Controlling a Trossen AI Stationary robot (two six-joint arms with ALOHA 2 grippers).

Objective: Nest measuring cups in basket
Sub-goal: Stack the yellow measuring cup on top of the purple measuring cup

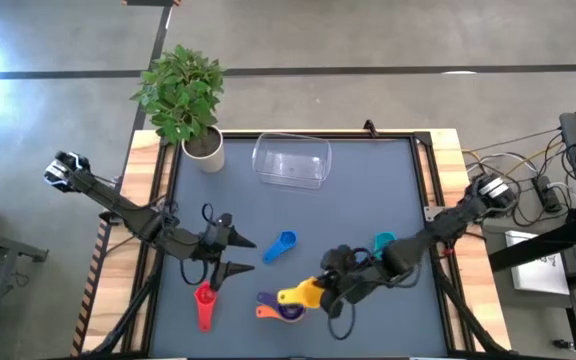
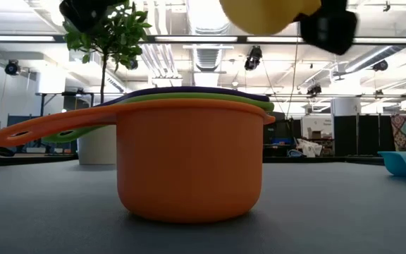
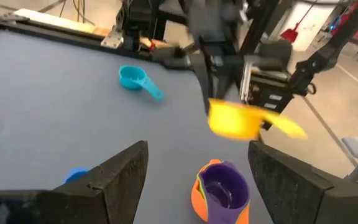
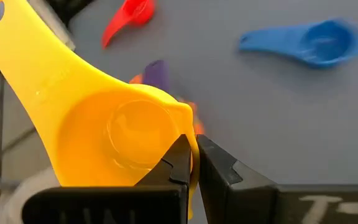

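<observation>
My right gripper [image 4: 193,163] is shut on the yellow cup [image 4: 114,127], which hangs in the air just above a nested stack: an orange cup [image 2: 189,162] with a green and a purple cup [image 3: 224,186] inside. In the high view the yellow cup [image 1: 301,294] is beside the stack [image 1: 280,311]. My left gripper [image 1: 236,254] is open and hovers left of the stack, touching nothing. The blue cup [image 1: 281,246], teal cup [image 1: 383,242] and red cup [image 1: 204,302] lie loose on the mat. The clear basket [image 1: 291,161] stands at the far side and holds no cup. My right gripper pinches the yellow cup's bowl wall at its rim [image 4: 185,124], on the side opposite the handle [image 4: 17,50]. One finger is inside the bowl and one outside. The cup is lifted clear, its handle pointing away from the fingers.
A white pot [image 1: 204,150] with a green plant stands at the table's far left corner, next to the basket. Black rails [image 1: 150,190] border the dark mat. Cables and equipment sit off the table's right side.
</observation>
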